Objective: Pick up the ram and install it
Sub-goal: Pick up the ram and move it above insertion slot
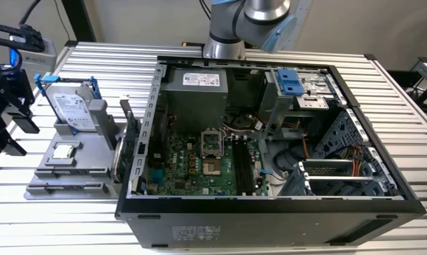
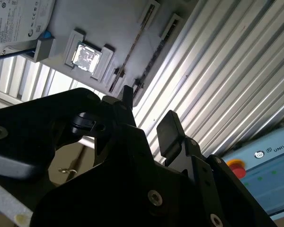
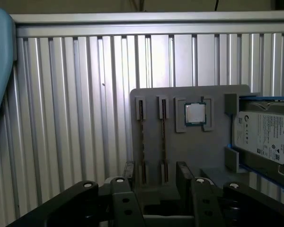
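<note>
Pincer (image 3: 155, 172) spread (holding nothing) near two ram sticks (image 3: 142, 137), one processor (image 3: 195, 113).

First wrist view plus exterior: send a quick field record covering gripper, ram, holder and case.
gripper: open, empty, fingers over the near end of the grey holder
ram: two thin sticks edge-on in the holder's slots, not gripped
grey holder: on the slatted table; also carries a processor chip and a hard drive
case: open, lying to the exterior view's right of the holder
motherboard's black slots: look empty
progress: ram not yet picked up
</note>
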`<state>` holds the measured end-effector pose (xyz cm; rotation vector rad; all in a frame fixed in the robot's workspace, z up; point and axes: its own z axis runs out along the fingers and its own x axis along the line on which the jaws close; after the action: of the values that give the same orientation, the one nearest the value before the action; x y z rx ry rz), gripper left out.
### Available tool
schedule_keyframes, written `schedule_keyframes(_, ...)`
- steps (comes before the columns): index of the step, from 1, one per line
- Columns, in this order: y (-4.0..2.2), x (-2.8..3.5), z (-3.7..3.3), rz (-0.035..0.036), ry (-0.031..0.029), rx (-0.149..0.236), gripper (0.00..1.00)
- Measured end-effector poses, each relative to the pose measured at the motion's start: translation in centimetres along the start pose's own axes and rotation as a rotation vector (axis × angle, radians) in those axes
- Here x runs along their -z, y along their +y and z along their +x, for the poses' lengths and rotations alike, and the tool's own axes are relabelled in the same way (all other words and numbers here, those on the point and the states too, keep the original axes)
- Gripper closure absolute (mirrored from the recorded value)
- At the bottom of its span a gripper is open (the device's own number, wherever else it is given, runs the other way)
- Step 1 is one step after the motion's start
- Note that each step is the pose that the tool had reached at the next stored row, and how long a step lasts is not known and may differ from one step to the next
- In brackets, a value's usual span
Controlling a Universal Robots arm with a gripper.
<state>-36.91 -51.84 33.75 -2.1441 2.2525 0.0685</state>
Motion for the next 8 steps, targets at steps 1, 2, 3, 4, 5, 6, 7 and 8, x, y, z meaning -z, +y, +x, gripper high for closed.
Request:
schedule_keyframes(1, 0.0, 0.0, 0.0, 0.0, -0.0001, 0.0, 0.0)
schedule_keyframes(2, 0.0, 0.0, 0.0, 0.0, 0.0, 0.0, 0.0)
schedule_keyframes(3, 0.0, -0.03, 0.0, 0.0, -0.0001, 0.0, 0.0)
schedule_keyframes(4, -0.01, -0.08, 0.0, 0.0003, -0.0003, 0.0, 0.0)
schedule_keyframes(5, -0.01, -0.14, 0.01, 0.0003, -0.0003, 0.0, 0.0)
schedule_keyframes(6, 0.0, -0.21, 0.01, 0.0001, -0.0001, 0.0, 0.0)
schedule_keyframes(7, 0.0, -0.28, 0.02, 0.0001, -0.0001, 0.0, 0.0)
schedule_keyframes(8, -0.01, -0.36, 0.02, 0.0001, -0.0001, 0.0, 0.0)
